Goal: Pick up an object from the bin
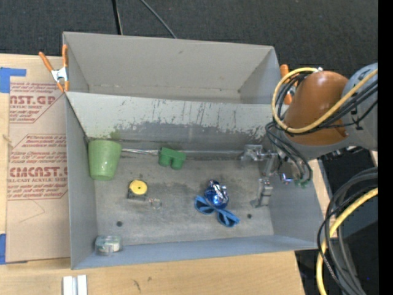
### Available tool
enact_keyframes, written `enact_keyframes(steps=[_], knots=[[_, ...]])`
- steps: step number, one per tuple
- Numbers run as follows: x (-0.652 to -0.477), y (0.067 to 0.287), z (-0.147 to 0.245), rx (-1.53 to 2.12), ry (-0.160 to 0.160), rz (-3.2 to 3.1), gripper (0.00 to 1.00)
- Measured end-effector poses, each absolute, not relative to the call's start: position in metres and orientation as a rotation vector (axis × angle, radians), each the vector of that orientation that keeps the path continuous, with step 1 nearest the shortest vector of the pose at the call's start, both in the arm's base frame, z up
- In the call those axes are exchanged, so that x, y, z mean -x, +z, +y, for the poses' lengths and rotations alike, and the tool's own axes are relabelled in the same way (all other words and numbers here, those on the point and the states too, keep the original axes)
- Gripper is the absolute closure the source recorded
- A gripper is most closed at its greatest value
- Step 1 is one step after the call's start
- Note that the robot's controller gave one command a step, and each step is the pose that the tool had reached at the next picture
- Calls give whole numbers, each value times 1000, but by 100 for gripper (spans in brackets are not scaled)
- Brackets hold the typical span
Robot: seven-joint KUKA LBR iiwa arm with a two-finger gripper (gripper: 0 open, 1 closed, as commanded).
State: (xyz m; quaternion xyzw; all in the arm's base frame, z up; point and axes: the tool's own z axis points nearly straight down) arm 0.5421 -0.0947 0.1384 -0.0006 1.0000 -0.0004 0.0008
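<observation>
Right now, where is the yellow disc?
Camera view: the yellow disc lies in the left half of the bin, below-right of the green cup.

Loose items on bin floor, mostly apart.

- Pale green plastic cup: on its side against left wall, at far-left corner.
- Small dark green plastic block: at foot of back wall, left of centre.
- Yellow round disc: lying flat, near the cup.
- Small clear scrap: just beside the disc.
- Blue plastic toy glasses: right of centre, with shiny blue crumpled wrapper touching them.
- Greyish clear lump: near-left corner.
</observation>
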Motion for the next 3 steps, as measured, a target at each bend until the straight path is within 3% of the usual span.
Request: enact_keyframes(steps=[1, 2, 3], knots=[[-535, 68, -36, 351, 4, 3125, 0], [-535, 70, -37, 348, 1, 3124, 100], [-554, 213, -63, 425, -5, 3101, 100]])
